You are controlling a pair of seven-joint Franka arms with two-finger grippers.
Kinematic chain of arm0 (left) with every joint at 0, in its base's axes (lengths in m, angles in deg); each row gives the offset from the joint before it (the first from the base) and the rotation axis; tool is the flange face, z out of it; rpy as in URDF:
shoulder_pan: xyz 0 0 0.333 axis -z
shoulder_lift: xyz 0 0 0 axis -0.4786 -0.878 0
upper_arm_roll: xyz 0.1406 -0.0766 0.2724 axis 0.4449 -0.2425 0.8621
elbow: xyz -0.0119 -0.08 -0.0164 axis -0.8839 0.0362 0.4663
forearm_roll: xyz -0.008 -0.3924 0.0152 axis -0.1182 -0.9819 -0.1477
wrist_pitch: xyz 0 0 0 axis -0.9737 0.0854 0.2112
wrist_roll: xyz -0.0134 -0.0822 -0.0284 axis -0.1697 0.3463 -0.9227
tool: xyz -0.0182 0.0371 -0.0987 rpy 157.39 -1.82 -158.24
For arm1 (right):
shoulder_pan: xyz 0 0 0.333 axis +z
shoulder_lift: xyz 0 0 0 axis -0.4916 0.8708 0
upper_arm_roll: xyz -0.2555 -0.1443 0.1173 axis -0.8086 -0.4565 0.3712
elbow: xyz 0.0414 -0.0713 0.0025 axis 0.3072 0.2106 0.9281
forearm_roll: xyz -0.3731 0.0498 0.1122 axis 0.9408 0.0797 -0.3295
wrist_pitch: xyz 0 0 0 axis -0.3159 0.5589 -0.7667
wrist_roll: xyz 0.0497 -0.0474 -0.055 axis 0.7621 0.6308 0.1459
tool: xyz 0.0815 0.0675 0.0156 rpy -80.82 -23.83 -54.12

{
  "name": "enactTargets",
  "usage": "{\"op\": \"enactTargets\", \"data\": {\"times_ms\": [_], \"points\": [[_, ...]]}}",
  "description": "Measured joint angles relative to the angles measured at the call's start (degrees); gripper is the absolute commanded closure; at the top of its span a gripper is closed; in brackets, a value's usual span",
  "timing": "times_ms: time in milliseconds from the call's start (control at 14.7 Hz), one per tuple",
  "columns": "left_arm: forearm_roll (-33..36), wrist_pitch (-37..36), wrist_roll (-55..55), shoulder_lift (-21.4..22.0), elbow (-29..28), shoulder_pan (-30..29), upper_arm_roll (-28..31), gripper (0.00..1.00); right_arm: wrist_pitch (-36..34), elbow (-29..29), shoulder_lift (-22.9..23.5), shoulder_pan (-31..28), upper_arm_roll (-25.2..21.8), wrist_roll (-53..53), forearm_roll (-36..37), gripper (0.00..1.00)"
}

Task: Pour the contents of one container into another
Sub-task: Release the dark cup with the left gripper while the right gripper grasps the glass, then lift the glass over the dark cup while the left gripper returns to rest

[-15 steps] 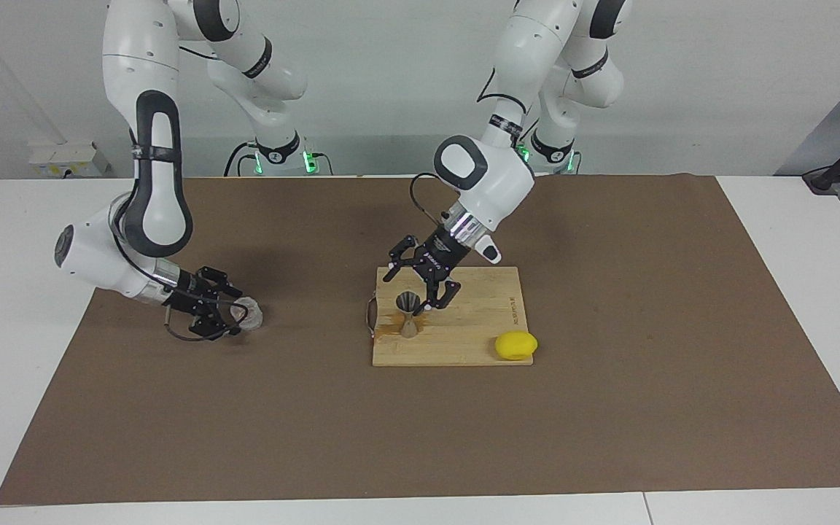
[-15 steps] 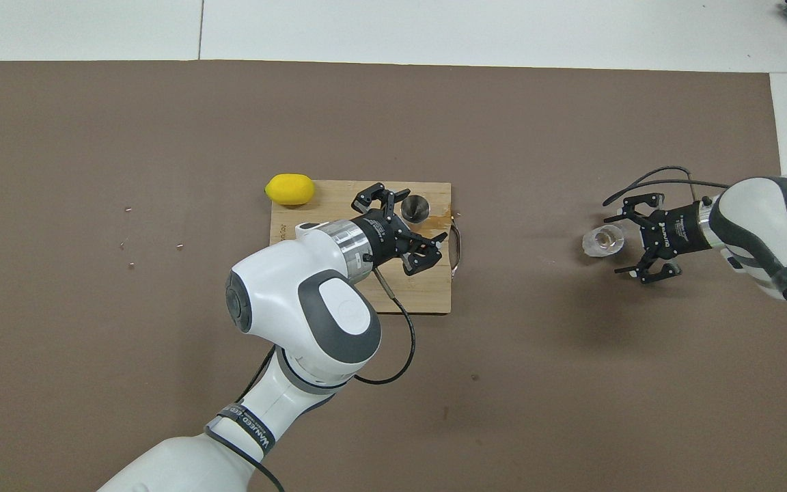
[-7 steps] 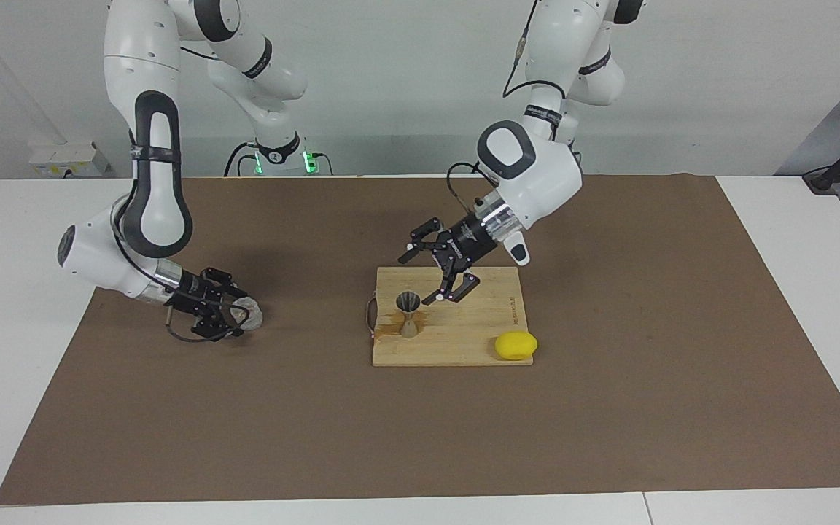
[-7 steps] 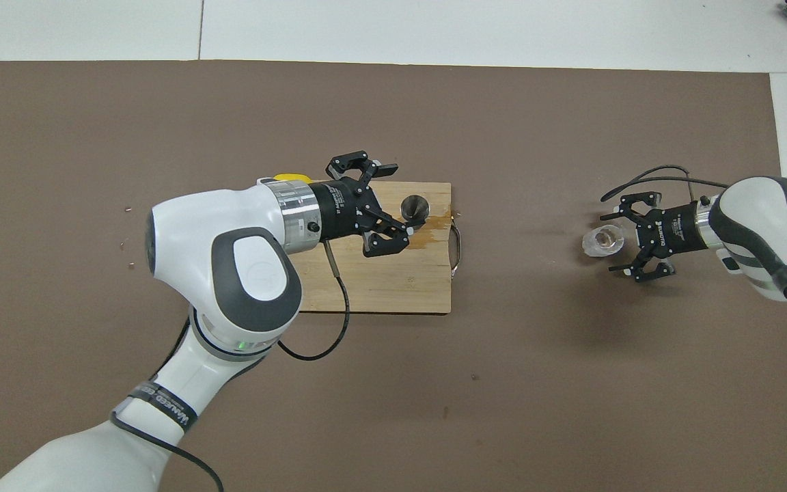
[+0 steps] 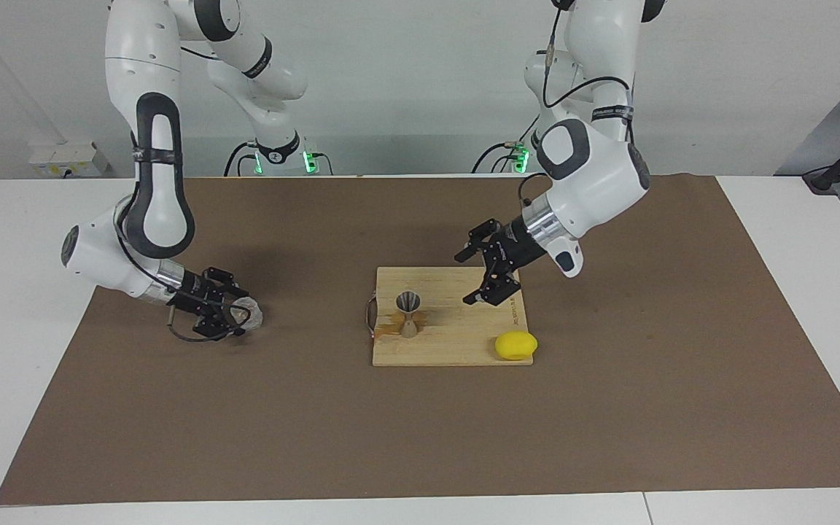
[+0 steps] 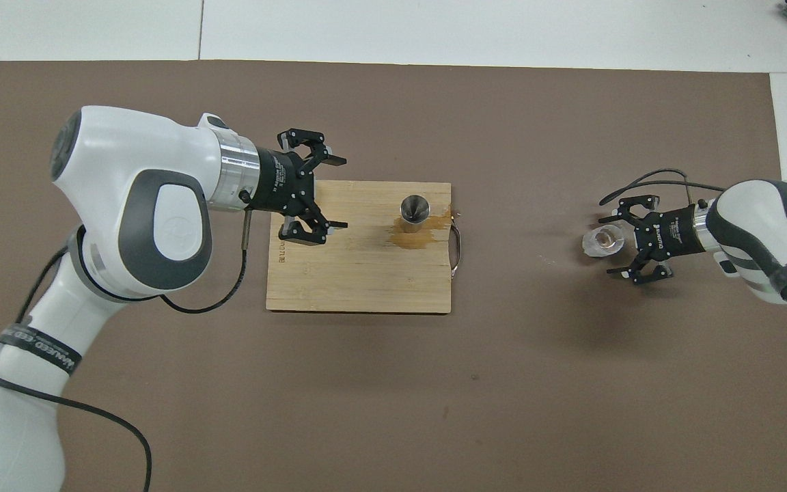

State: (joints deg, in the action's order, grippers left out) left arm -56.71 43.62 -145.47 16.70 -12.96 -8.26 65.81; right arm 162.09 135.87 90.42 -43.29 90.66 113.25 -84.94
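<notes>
The left gripper [image 5: 480, 275] is hanging in the air over the corner of the wooden cutting board [image 5: 456, 343], a little right of the centre of the facing view, with its fingers spread wide and nothing between them. In the overhead view the left gripper [image 6: 328, 193] is sitting left of centre, over the board's [image 6: 359, 273] upper left corner. The metal jigger [image 5: 408, 315] is standing upright on the board, well apart from that gripper, at the middle of the facing view. From overhead the jigger [image 6: 415, 208] is showing its round open mouth, with a brownish wet patch [image 6: 410, 236] lying on the wood just below it in the frame. A yellow lemon [image 5: 515, 345] is resting at the board's lower right corner in the facing view.

The right gripper [image 5: 234, 313] is sitting low over the brown mat [image 5: 420, 437] at the left of the facing view, its fingers also spread wide. The glass tumbler [image 5: 251, 312] is lying just off its fingertips, on the mat. In the overhead view the right gripper [image 6: 612, 238] and the tumbler [image 6: 602, 240] are appearing at the right of the frame; whether a finger is touching the glass cannot be told.
</notes>
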Motion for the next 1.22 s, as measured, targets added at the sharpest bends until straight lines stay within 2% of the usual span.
{"op": "enactTargets", "data": {"times_ms": [204, 340, 476, 544, 748, 816, 1224], "points": [[13.02, -1.81, 9.61, 0.07, 2.33, -2.01, 0.01, 0.00, 0.00, 0.17, -0.01, 0.00, 0.00, 0.00, -0.85, 0.03], [19.48, -0.90, 16.10, 0.11, 3.67, -2.04, -0.03, 0.00, 0.01, 0.28, -0.01, 0.00, 0.00, 0.00, -0.86, 0.13], [22.28, 0.96, 20.70, 0.15, 4.50, -2.84, 0.06, 0.00, 0.01, 0.30, -0.02, 0.00, 0.00, 0.00, -0.86, 0.34], [22.61, 1.10, 24.11, 0.17, 4.67, -3.89, 0.11, 0.00, 0.01, 0.30, -0.02, 0.00, 0.00, 0.00, -0.86, 0.53], [22.84, 0.67, 37.26, 0.19, 4.47, -7.57, 0.32, 0.00, 0.02, 0.31, -0.04, 0.00, 0.00, 0.00, -0.88, 0.94], [22.86, 0.04, 42.92, 0.19, 4.31, -8.77, 0.56, 0.00, 0.02, 0.31, -0.10, 0.00, 0.00, 0.00, -0.90, 1.00], [30.38, -5.65, 69.53, 1.53, 4.27, -15.29, 1.19, 0.00, 0.24, 0.05, -1.55, 0.07, 0.02, 0.83, -0.97, 1.00]]}}
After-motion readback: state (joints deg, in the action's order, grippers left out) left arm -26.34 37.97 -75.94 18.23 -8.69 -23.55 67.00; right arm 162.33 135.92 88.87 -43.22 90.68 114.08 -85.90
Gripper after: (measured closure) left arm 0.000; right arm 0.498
